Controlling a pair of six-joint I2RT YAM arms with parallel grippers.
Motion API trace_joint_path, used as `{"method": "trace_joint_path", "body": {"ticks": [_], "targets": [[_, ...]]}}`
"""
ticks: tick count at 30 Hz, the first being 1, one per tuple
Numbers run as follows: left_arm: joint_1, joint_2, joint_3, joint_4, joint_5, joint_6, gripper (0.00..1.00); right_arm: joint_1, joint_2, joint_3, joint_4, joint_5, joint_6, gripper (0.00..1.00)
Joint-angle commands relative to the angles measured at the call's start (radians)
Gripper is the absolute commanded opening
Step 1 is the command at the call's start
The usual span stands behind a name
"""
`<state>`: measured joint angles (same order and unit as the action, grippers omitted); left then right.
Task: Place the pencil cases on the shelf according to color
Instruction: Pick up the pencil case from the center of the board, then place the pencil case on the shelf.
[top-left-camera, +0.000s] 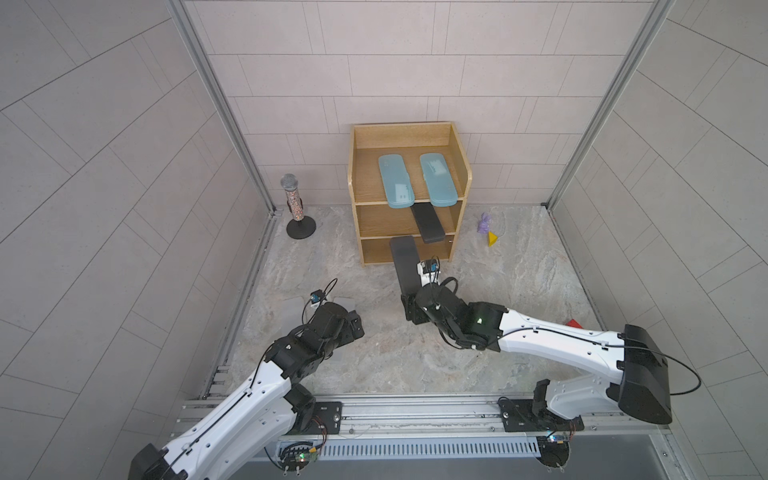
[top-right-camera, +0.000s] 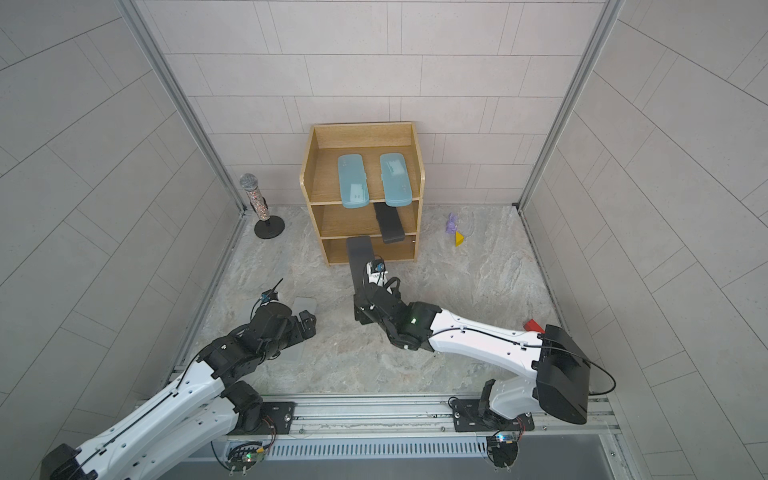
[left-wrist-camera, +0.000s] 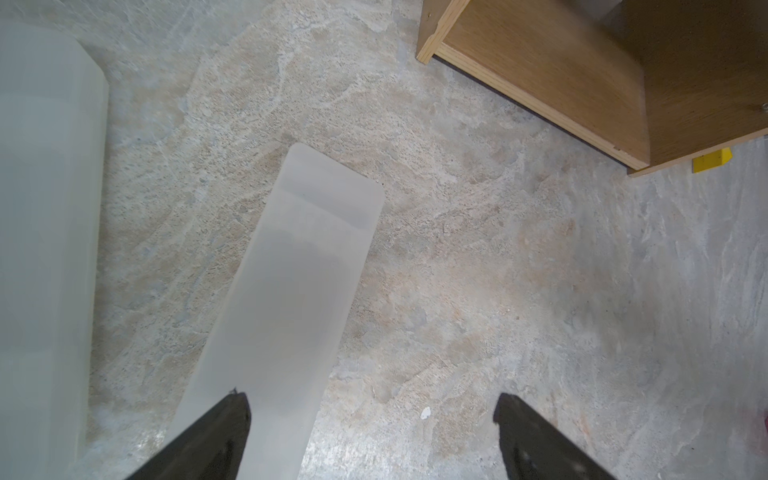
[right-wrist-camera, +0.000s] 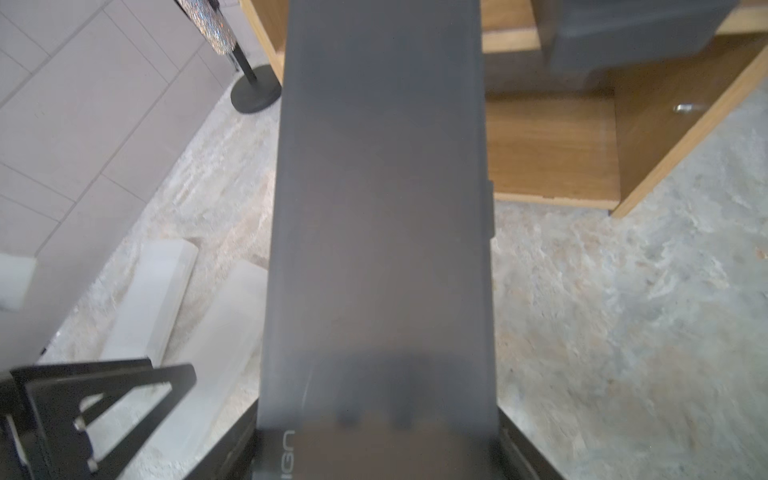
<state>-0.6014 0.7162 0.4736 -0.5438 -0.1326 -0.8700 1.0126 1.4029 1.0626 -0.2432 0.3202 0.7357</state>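
The wooden shelf (top-left-camera: 352, 174) (top-right-camera: 307, 178) stands against the back wall. Two light-blue pencil cases (top-left-camera: 395, 180) (top-left-camera: 438, 178) lie on its top tier. One black case (top-left-camera: 428, 224) (top-right-camera: 389, 224) sticks out of the middle tier. My right gripper (top-left-camera: 409, 305) (right-wrist-camera: 376, 436) is shut on the near end of a second black case (top-left-camera: 405, 266) (right-wrist-camera: 382, 208), whose far end points at the shelf's front. Two frosted cases (left-wrist-camera: 291, 291) (left-wrist-camera: 45, 208) lie on the floor at the left. My left gripper (left-wrist-camera: 372, 403) (top-left-camera: 355, 323) hangs open above them, one finger over a case, the other over bare floor.
A glittery microphone on a round stand (top-left-camera: 297, 208) is left of the shelf. A purple figure (top-left-camera: 484, 223) and a yellow wedge (top-left-camera: 492, 239) lie to the shelf's right. A red block (top-left-camera: 573, 323) peeks out behind my right arm. Walls close in three sides.
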Motion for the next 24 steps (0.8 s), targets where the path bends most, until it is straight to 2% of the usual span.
{"method": "trace_joint_path", "body": {"ticks": [1,8,16,24], "targets": [[0.006,0.017,0.029,0.03,0.014,0.017,1.0,-0.058,0.063,0.09,0.006,-0.036,-0.059,0.46],[0.006,0.043,0.024,0.057,0.03,0.023,1.0,-0.129,0.242,0.291,-0.011,-0.056,-0.106,0.46],[0.006,0.054,0.028,0.069,0.034,0.04,1.0,-0.183,0.442,0.538,-0.117,-0.029,-0.116,0.47],[0.005,0.11,0.033,0.087,0.048,0.055,1.0,-0.223,0.566,0.686,-0.177,-0.023,-0.113,0.52]]}}
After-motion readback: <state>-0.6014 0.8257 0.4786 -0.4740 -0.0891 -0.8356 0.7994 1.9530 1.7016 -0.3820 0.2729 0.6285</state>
